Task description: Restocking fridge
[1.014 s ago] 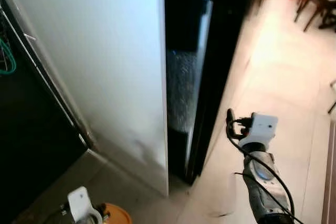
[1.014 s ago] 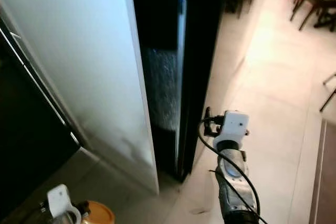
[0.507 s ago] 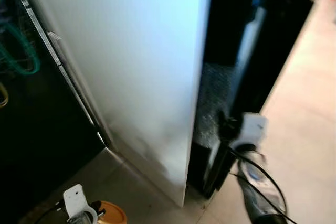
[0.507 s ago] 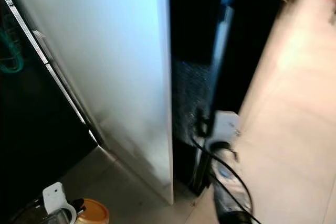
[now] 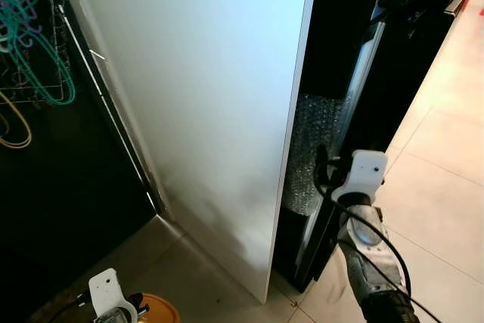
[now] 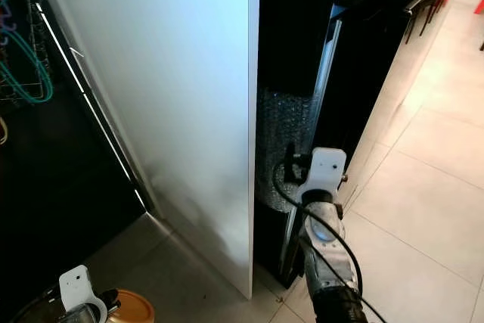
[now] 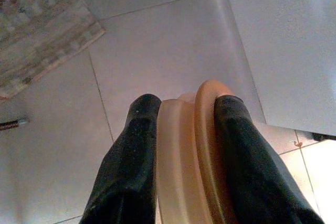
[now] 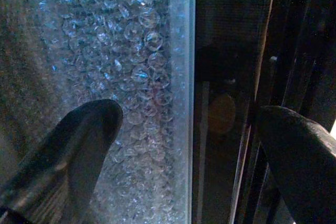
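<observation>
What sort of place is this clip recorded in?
Probably a home kitchen or utility corner: a tall white appliance side panel next to a dark, glossy fridge door, a pale tiled floor, and clothes hangers on a wire rack.

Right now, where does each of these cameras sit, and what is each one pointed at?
Left eye view: on the head, looking down at the white fridge side; right arm reaches toward the dark gap.
Right eye view: the head's other eye, same scene.
Left wrist view: along the left gripper, clamping an orange lid over floor tiles.
Right wrist view: along the right gripper, fingers apart, facing bubble wrap.
Both eyes also see that bubble wrap.
</observation>
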Available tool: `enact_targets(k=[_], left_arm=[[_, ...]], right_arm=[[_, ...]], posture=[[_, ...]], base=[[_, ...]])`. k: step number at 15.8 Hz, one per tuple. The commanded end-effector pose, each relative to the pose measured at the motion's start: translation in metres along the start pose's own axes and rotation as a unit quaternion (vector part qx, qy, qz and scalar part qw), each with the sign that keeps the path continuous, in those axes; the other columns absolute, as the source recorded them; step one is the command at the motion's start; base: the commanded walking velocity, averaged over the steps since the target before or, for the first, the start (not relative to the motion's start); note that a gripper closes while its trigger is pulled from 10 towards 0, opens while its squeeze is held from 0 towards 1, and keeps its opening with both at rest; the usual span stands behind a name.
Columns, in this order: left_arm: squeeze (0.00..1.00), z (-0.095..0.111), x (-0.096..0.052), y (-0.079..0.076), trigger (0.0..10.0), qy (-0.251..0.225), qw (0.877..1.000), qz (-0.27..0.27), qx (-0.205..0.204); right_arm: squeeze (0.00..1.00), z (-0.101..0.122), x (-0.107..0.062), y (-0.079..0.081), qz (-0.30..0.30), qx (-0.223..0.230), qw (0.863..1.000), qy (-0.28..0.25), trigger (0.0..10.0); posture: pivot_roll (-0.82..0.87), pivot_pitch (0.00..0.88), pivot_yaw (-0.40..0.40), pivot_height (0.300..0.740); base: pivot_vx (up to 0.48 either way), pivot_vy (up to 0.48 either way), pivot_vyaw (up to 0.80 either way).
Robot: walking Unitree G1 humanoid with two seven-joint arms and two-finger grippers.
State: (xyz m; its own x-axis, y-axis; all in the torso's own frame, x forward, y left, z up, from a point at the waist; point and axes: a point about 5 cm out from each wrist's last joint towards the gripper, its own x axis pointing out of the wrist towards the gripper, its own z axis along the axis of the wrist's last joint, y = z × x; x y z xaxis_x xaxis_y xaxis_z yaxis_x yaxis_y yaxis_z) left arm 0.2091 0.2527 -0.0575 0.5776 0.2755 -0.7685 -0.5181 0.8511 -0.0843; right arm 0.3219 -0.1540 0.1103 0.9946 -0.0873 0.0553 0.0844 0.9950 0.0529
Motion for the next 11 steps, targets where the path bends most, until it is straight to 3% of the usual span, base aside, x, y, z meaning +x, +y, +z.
enact_targets(k=[1, 4, 6, 11], left_arm=[[0.00, -0.002, 0.000, 0.002, 10.0, 0.008, 1.000, 0.004, 0.012], [0.00, -0.003, 0.000, 0.001, 10.0, 0.009, 1.000, 0.002, 0.016], [0.00, -0.002, 0.000, 0.000, 10.0, 0.008, 1.000, -0.001, 0.021], [0.00, -0.002, 0.000, 0.002, 10.0, 0.009, 1.000, -0.002, 0.027]], right_arm=[[0.00, 0.003, 0.004, -0.001, -0.006, -0.007, 1.000, -0.009, 10.0], [0.00, 0.004, 0.006, -0.007, -0.028, -0.019, 0.999, -0.012, 10.0], [0.00, 0.009, 0.008, -0.019, -0.075, -0.023, 0.997, -0.025, 10.0], [0.00, 0.008, 0.009, -0.026, -0.092, -0.023, 0.995, -0.027, 10.0]], posture=[[-0.16, 0.000, 0.035, 0.740], [-0.16, 0.000, 0.040, 0.740], [-0.15, 0.000, 0.038, 0.740], [-0.16, 0.000, 0.047, 0.740]], base=[[0.000, 0.000, 0.00], [0.000, 0.000, 0.00], [0.000, 0.000, 0.00], [0.000, 0.000, 0.00]])
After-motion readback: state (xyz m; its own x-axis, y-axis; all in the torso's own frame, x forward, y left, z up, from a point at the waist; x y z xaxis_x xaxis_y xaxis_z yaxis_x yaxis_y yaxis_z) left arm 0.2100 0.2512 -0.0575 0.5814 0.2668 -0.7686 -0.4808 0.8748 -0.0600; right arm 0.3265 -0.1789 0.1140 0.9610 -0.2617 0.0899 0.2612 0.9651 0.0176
